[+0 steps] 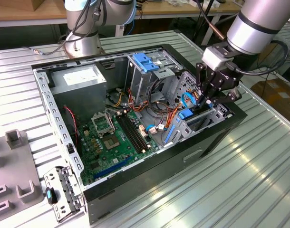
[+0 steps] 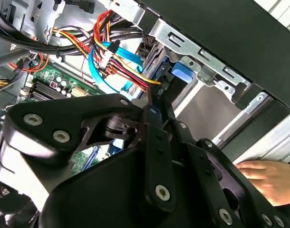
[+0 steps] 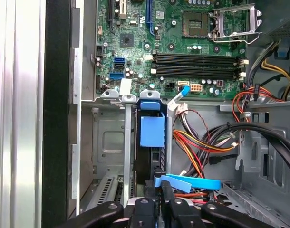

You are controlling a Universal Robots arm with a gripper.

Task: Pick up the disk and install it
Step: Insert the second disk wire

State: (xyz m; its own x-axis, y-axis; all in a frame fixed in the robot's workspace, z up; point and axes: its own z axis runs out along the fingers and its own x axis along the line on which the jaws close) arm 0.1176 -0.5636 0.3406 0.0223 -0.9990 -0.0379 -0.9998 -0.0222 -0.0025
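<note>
My pincer [image 3: 160,197] is clenched on the edge of the disk [image 3: 152,142], which stands on edge in the narrow drive bay [image 3: 128,142] at the front corner of the open computer case [image 1: 221,130]. It looks partly seated, so I judge the install nearly done but not finished.

Closest to my fingertips in the first wrist view, a flat blue data cable [image 3: 192,182] lies across at about three o'clock from the disk's near end, touching or nearly so, with the red, yellow and black power wires [image 3: 202,147] just beyond. If the disk goes deeper, I could snag or pinch that cable against the bay wall. A slight tilt would jam the blue carrier against the metal rails.

The second wrist view shows something the first does not: a person's hand [image 2: 271,178] rests outside the case wall, at about four o'clock from my linkage. A slip outward could strike it.

Farther off, the first wrist view gives the motherboard [image 3: 183,42] with its memory slots. The exterior view alone shows the tall grey cage [image 1: 147,71] with its light-blue latch plate, well apart at ten o'clock from me.
</note>
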